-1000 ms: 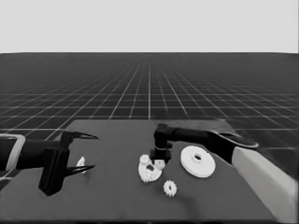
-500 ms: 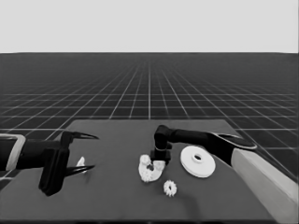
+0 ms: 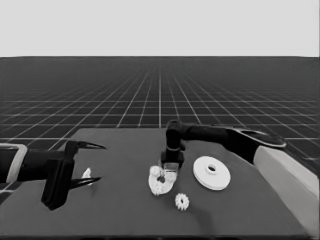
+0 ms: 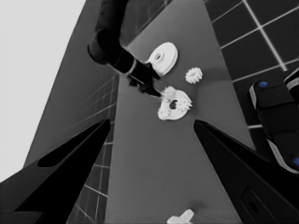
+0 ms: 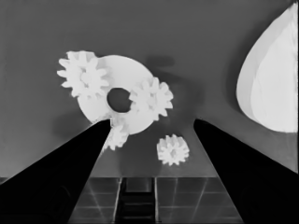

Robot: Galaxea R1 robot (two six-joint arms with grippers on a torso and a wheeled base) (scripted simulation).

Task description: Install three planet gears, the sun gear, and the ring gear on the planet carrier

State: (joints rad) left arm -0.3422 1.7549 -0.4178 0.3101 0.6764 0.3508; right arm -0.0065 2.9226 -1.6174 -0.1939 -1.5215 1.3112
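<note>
Right gripper (image 3: pixel 170 167) hangs point-down over the far edge of the smaller round part (image 3: pixel 161 181), black fingers spread wide apart in the right wrist view and holding nothing. Smaller round part is a flat white disc with a dark centre hole, lying near mid-table. Three small toothed gears sit on it: one gear (image 5: pixel 83 73) at one rim, a second gear (image 5: pixel 151 98) just beside the hole, a third gear (image 5: pixel 115 136) at the rim partly hidden behind one finger. Whether a fingertip touches any of them cannot be told. Fourth gear (image 3: pixel 182 201), same shape with short blunt teeth, lies loose on the dark table (image 3: pixel 120 220), near the disc on the nearer side and apart from it. Larger round part (image 3: pixel 212 172), a thick white disc with raised hub and small hole, lies flat to the right of the gripper, clear of the other parts. Left gripper (image 3: pixel 92 162) is parked over the table's left end, fingers apart and empty; thin white piece (image 3: pixel 87 175) lies on the table between them.
</note>
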